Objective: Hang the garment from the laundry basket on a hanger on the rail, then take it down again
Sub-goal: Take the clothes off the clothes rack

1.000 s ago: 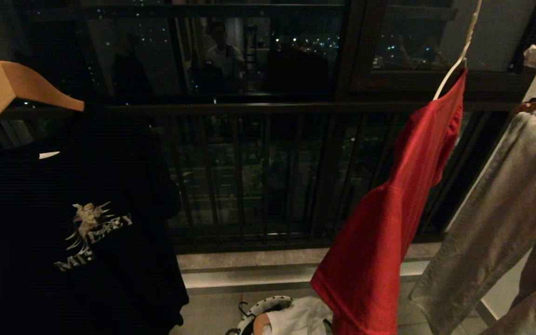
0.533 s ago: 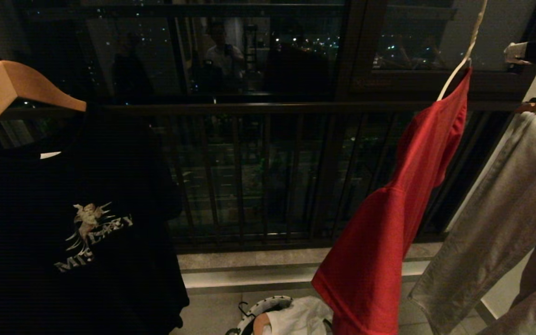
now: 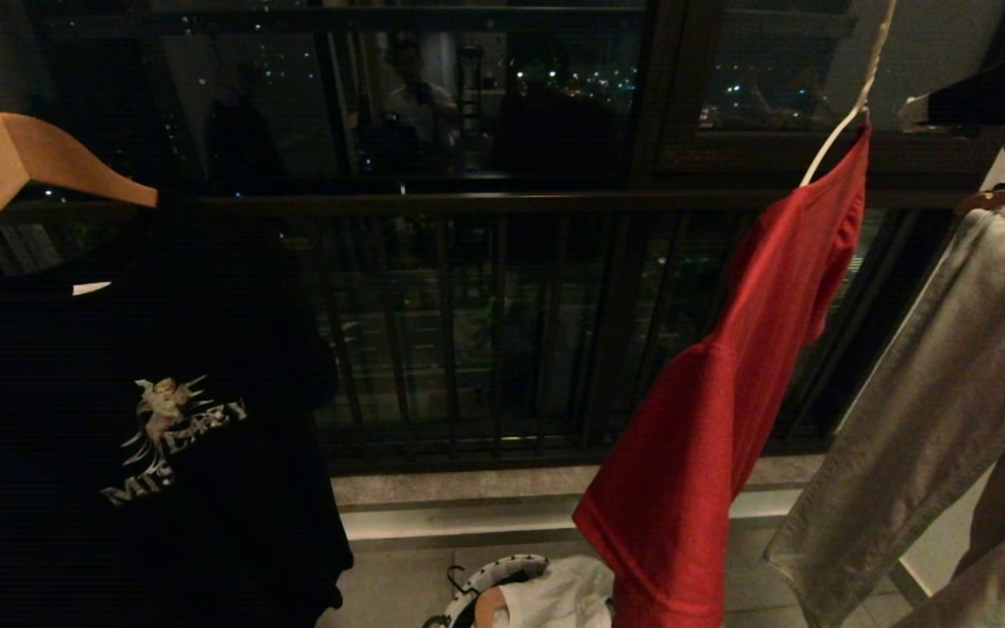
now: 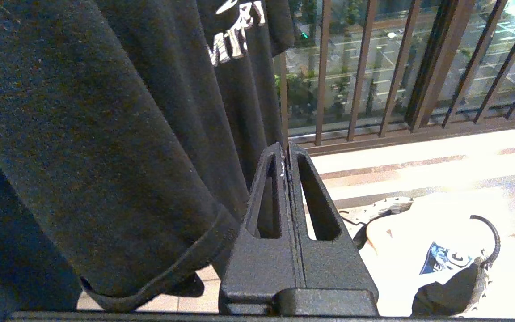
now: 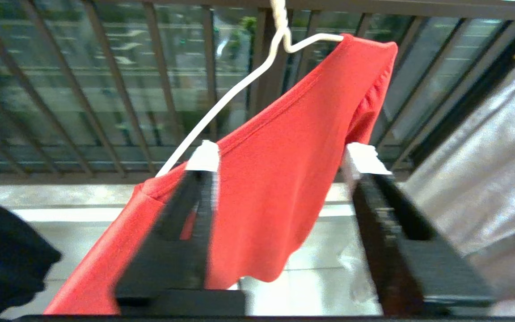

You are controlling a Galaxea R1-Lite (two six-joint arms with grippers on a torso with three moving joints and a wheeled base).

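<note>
Head view: the red garment hangs askew from the white wire hanger, whose neck runs up out of frame; no lettering shows on this side of it. The right gripper sits high at the right, near the hanger, only a pale fingertip showing ahead of its dark body. At left, a black T-shirt hangs on a tan wooden hanger; its pale print reads roughly "MIS..", the rest too dim to make out. Grey trousers hang at far right. The laundry basket stands on the floor below with a white cloth in it.

Left wrist view: left gripper fingers pressed together, holding nothing, beside the black shirt's sleeve. The shirt's print shows "MI". A blue label on the cloth in the basket is unreadable.

Right wrist view: right gripper jaws spread wide, nothing held; the garment and hanger lie beyond the white-tipped fingers.
</note>
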